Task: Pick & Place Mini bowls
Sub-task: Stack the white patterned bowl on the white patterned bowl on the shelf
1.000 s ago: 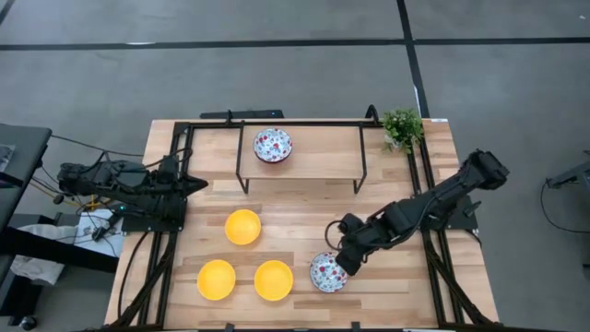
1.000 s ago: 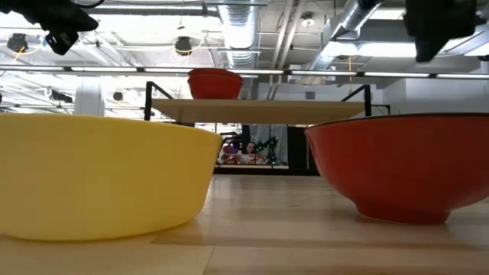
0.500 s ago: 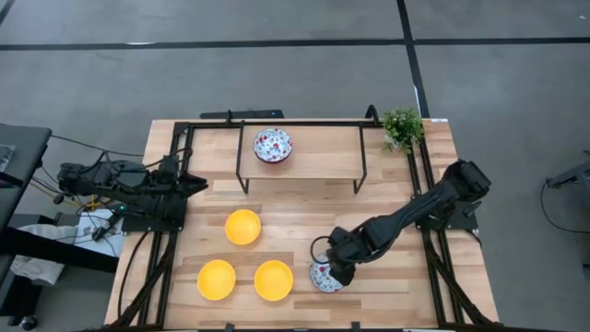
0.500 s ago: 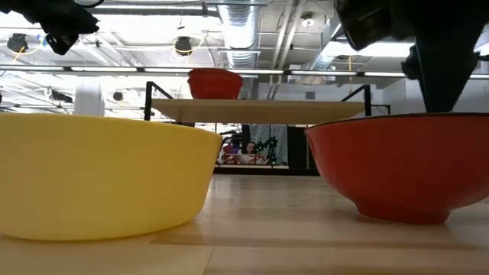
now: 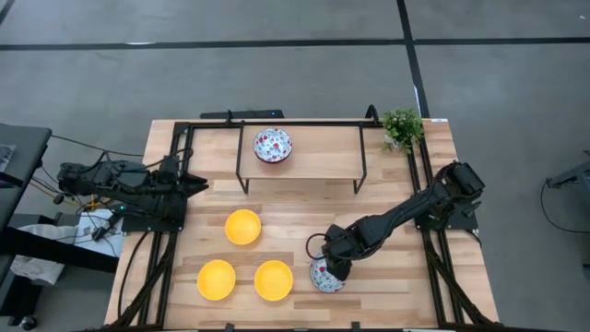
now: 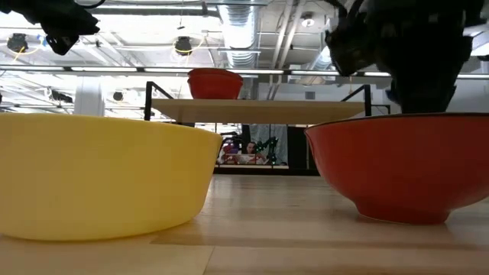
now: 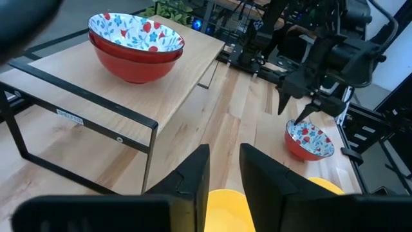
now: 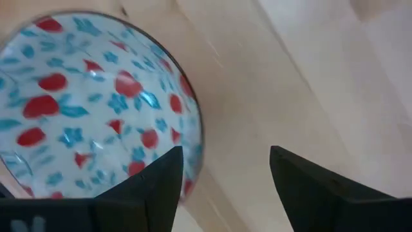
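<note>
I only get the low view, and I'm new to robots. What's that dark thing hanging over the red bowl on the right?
Observer: That's the right hand, directly above the red bowl. Inside, the bowl is white with red flowers.
Visitor: Is it gripping the bowl?
Observer: Not yet. Its fingers are open, one over the bowl's inside and one outside the rim.
Visitor: Is there just one yellow bowl?
Observer: No, there are three yellow bowls on the table.

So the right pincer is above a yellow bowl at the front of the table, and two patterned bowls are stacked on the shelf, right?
Not quite. The right pincer is above the small round red-outside patterned bowl on the light wooden table, not a yellow one, as the high view shows. The stacked patterned bowls do sit on the black-framed wooden shelf.
</note>
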